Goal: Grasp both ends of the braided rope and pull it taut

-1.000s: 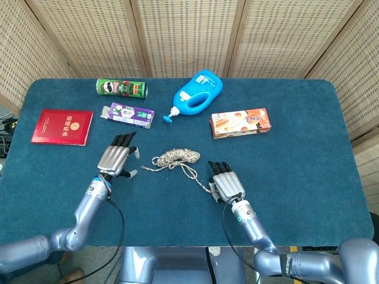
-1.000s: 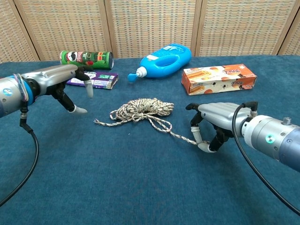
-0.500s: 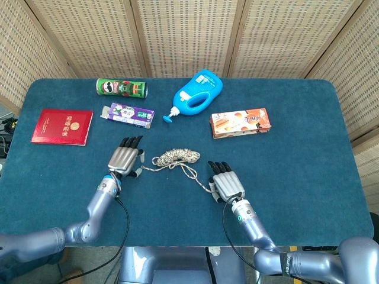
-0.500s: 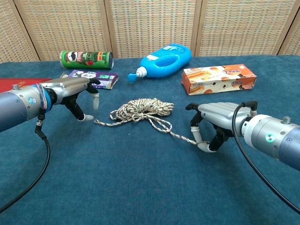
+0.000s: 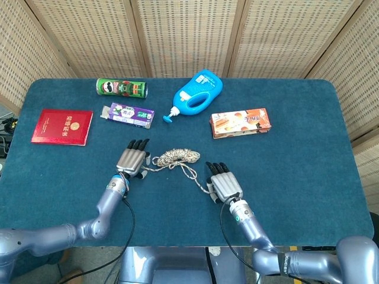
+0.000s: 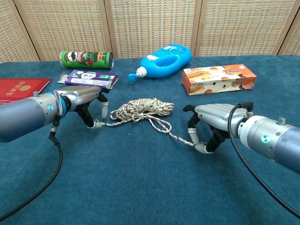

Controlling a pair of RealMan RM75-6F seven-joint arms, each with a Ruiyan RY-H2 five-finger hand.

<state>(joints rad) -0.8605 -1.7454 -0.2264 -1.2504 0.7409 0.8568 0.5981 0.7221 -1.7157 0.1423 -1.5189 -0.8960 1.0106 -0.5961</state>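
Observation:
The braided rope lies in a loose coil at mid-table, with one tail running left and one running front-right. My left hand hovers over the left tail's end, its fingers spread to either side of it and one fingertip touching the table beside the rope. My right hand arches over the right tail's end. That end lies between the thumb and the fingers, and their tips are closed on it.
Along the back of the blue table lie a green chip can, a blue detergent bottle and an orange snack box. A purple packet and a red booklet sit at the left.
My left hand has moved right and down onto the rope's left end. My right hand has shifted only slightly left, staying over the right end.

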